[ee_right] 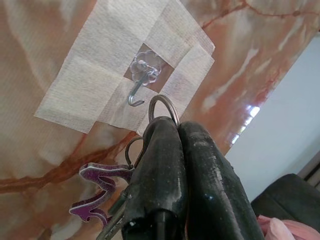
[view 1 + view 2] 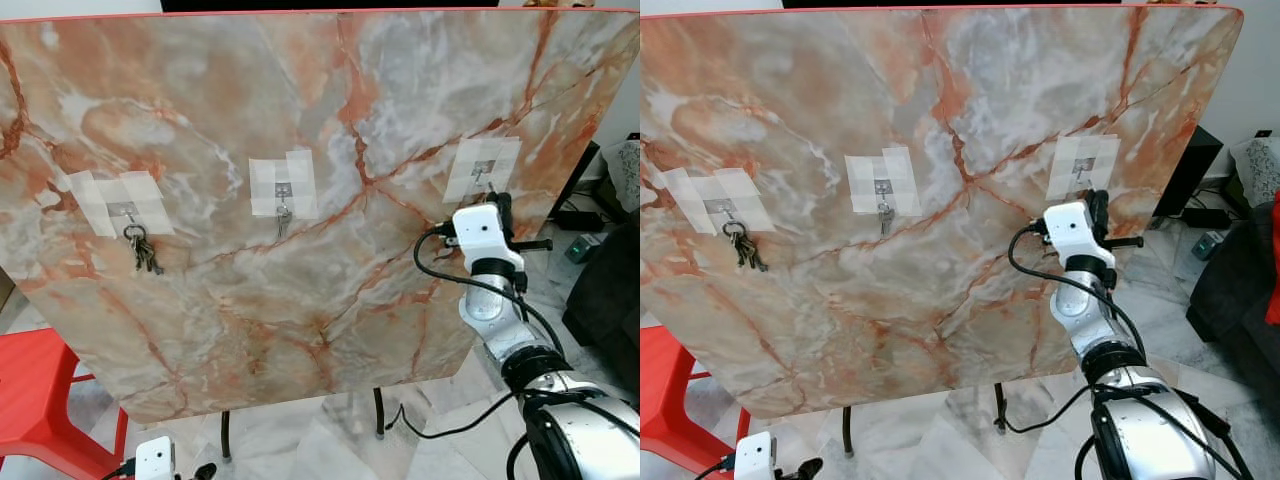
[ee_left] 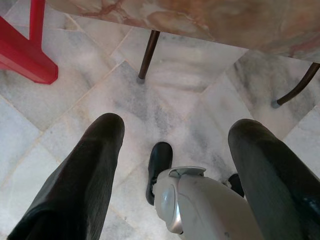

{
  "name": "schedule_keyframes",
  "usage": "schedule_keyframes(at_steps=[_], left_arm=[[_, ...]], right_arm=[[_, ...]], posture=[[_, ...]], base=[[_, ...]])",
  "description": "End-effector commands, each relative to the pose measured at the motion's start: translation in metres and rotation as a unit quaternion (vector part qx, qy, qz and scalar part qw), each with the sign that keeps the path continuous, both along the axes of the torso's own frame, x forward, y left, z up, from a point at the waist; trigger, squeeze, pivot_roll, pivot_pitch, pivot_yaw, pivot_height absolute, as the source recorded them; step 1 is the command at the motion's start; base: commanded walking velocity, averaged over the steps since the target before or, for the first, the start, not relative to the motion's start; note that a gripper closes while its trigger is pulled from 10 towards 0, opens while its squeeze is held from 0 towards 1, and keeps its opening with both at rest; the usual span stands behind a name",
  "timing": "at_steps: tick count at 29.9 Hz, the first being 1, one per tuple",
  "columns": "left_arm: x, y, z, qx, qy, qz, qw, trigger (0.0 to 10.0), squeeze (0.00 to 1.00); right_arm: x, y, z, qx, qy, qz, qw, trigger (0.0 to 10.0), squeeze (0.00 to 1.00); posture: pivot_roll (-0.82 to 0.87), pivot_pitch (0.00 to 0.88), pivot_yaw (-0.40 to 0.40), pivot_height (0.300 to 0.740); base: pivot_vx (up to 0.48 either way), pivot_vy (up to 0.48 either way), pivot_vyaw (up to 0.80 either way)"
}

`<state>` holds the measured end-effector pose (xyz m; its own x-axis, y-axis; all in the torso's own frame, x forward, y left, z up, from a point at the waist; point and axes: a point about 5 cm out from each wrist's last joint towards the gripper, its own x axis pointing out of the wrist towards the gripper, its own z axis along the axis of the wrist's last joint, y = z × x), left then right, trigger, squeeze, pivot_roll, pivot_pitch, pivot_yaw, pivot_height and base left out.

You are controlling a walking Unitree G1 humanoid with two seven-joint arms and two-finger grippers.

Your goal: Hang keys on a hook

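A marble board stands upright with three clear hooks taped to it. One bunch of keys hangs on the left hook. The middle hook holds a small metal item. My right gripper is raised just below the right hook and shut on a key ring. The ring's top loop sits close beside the hook's tip, apart from it. A purple shoe charm dangles from the ring. My left gripper hangs low over the floor, open and empty.
A red plastic stool stands at the lower left. The board's black legs rest on a marble tile floor. Dark furniture and a cable box sit to the right.
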<state>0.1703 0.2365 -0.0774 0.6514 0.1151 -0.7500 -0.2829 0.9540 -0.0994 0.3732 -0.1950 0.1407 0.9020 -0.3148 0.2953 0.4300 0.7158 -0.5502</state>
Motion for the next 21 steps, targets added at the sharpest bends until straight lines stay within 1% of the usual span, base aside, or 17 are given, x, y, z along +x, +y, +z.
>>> schedule_keyframes(at_steps=[1,5,9,12,21], left_arm=[[-0.0022,-0.0014,-0.0015,-0.001,0.004,-0.001,1.0,10.0,0.0],[-0.0014,-0.0017,-0.0012,-0.002,0.003,-0.001,1.0,10.0,0.0],[-0.001,-0.0022,-0.001,-0.003,0.001,-0.001,1.0,10.0,0.0],[-0.0006,-0.0024,-0.0009,-0.003,0.0,-0.001,1.0,10.0,0.0],[0.0002,-0.0019,-0.0003,-0.002,-0.002,-0.001,1.0,10.0,0.0]], right_arm=[[0.0047,-0.0042,0.0127,-0.001,-0.016,-0.001,1.0,10.0,0.0],[0.0059,-0.006,0.016,-0.002,-0.02,-0.006,1.0,10.0,0.0],[0.006,-0.0124,0.0199,0.013,-0.031,-0.028,0.999,10.0,0.0],[0.0064,-0.0135,0.0195,0.02,-0.026,-0.028,0.999,10.0,0.0],[0.0092,-0.0063,0.0187,0.002,-0.007,-0.003,1.0,10.0,0.0]], posture=[[0.06,0.0,-0.044,0.74],[0.06,0.0,-0.044,0.74],[0.06,0.0,-0.044,0.74],[0.06,0.0,-0.046,0.74],[0.06,0.0,-0.046,0.74]], base=[[0.0,0.0,0.0],[0.0,0.0,0.0],[0.0,0.0,0.0],[0.0,0.0,0.0],[0.0,0.0,0.0]])
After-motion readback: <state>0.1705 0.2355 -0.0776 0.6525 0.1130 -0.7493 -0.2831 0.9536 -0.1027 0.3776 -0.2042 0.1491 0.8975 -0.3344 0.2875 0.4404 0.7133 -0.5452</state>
